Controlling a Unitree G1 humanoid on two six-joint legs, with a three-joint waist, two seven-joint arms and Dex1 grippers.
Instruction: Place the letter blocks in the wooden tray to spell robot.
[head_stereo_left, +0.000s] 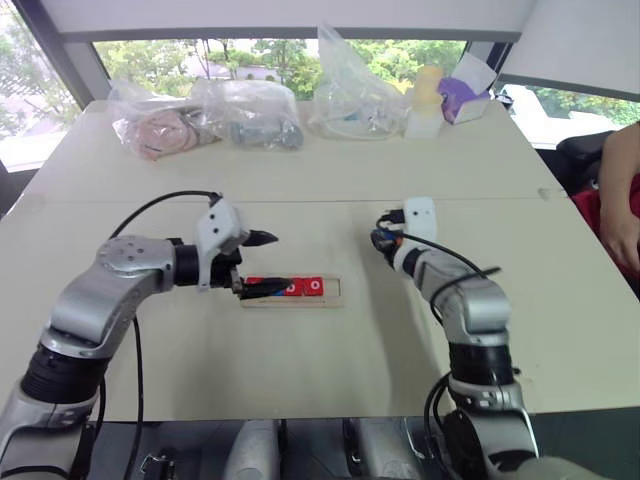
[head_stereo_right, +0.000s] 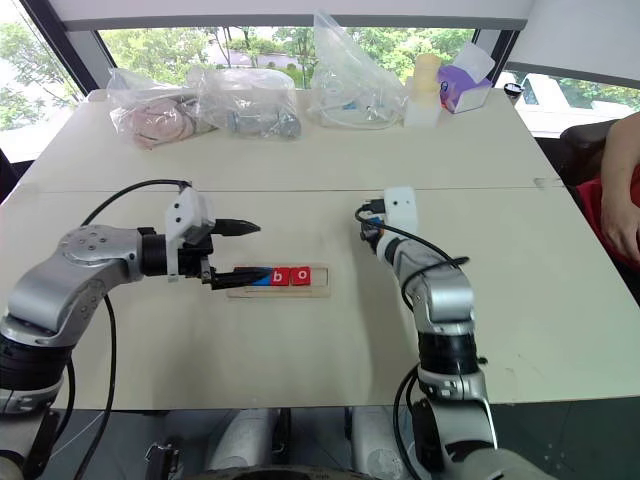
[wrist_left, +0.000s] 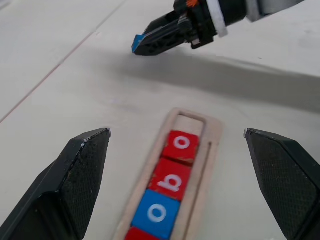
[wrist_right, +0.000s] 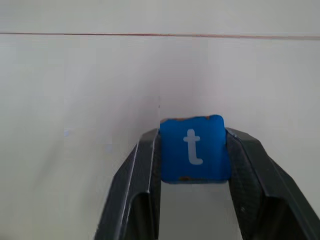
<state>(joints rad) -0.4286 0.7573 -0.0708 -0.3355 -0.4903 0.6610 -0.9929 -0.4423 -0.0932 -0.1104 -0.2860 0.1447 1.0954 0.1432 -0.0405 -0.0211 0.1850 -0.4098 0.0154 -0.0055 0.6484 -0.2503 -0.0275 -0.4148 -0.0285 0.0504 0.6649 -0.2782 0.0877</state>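
From the head camera you see the wooden tray lying across the middle of the tabletop, with your left hand over its left end, hiding the tiles there. The left wrist view opens that up: the fingers stand wide apart on either side of the tray, and in it, touching one another, sit the red "o" block, the red "b" block, the blue "o" block and the edge of one more red block. The slot past the red "o" is bare wood.

Your right hand is off to the right of the tray, above the tabletop and well apart from it. In the head view you cannot tell what it carries; its own wrist view shows the blue "t" block pinched upright between the fingertips, letter facing the camera. The left wrist view catches that blue tip beyond the tray's open end.
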